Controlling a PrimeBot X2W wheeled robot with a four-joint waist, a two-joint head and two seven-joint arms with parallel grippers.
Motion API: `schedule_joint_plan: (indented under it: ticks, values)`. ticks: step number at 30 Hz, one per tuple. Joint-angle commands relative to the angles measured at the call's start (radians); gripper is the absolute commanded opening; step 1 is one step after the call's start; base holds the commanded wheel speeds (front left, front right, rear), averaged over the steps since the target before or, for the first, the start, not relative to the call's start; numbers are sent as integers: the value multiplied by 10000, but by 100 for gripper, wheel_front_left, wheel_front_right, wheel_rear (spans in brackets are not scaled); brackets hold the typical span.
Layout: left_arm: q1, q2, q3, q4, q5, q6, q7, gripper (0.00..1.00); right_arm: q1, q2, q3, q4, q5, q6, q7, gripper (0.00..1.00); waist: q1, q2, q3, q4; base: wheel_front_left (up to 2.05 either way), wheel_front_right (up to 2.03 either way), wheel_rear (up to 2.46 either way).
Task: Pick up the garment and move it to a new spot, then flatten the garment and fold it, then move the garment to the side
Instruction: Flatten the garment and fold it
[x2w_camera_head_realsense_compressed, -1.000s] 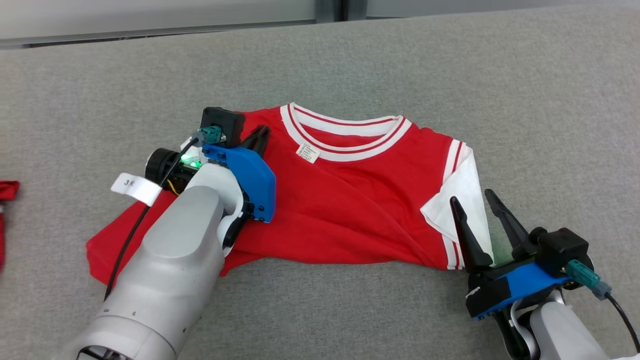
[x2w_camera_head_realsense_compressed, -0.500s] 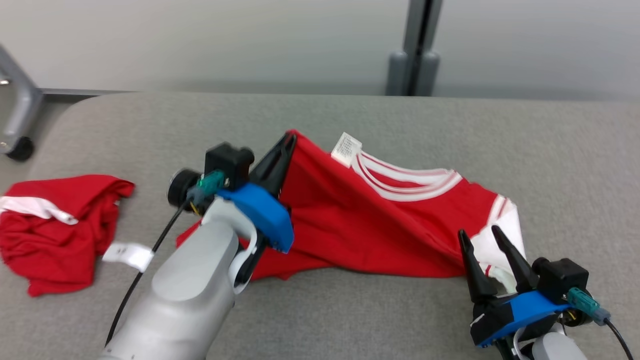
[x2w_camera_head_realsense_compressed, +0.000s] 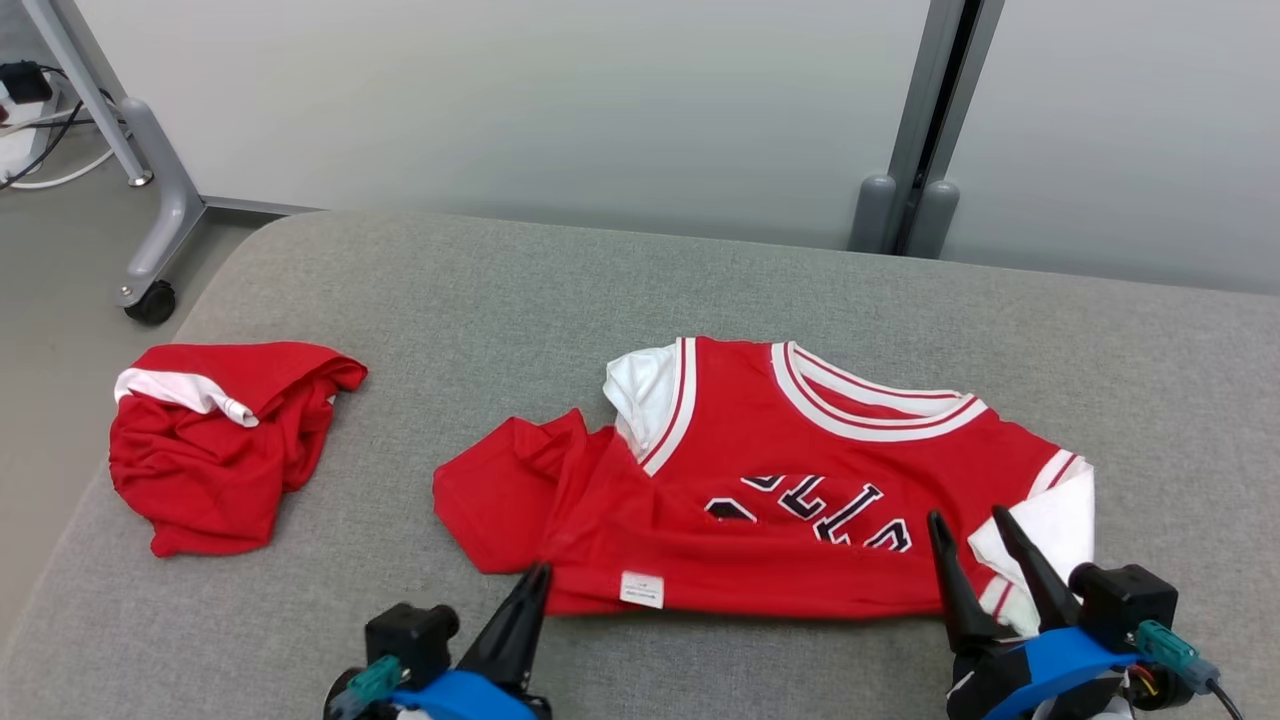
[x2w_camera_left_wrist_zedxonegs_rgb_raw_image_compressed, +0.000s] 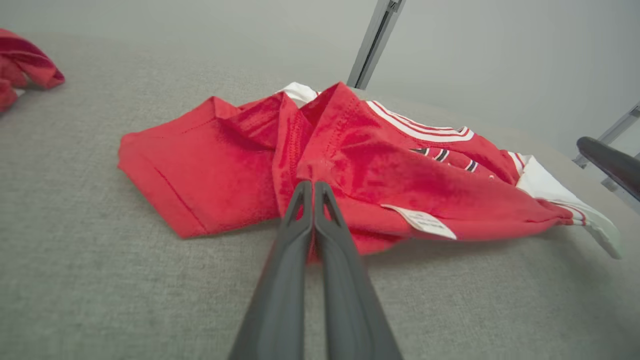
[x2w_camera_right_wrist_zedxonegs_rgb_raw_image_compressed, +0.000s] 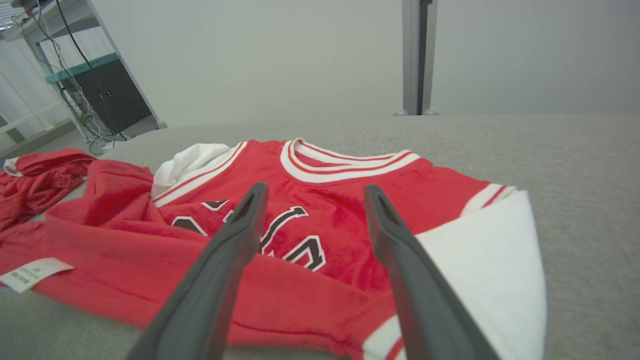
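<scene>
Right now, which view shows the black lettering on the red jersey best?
Right wrist view: the jersey's lettering is close and large. Head view shows it smaller, partly under a fold; left wrist view, a few edge-on strokes.

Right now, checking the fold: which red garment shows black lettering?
The spread white-trimmed red jersey; the crumpled red garment at its left shows none.

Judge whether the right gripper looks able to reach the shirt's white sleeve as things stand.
Probably yes: the right gripper is open, its fingers pointing at the white sleeve of the shirt close ahead, with nothing lying between them.
</scene>
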Motion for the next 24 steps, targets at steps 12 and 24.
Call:
schedule_joint_plan:
  ticks: [12,24]
  values:
    - [1093,-275,2156,884,809,583,-26,0,157,138,-158,302,-250,1,-29,100,1,0,-198,-489,0,0,0]
    - [1560,-888,3995,-390,2483,1022,-27,100,-382,274,-573,1131,-1101,1,-29,100,1,0,-7,-576,0,0,0]
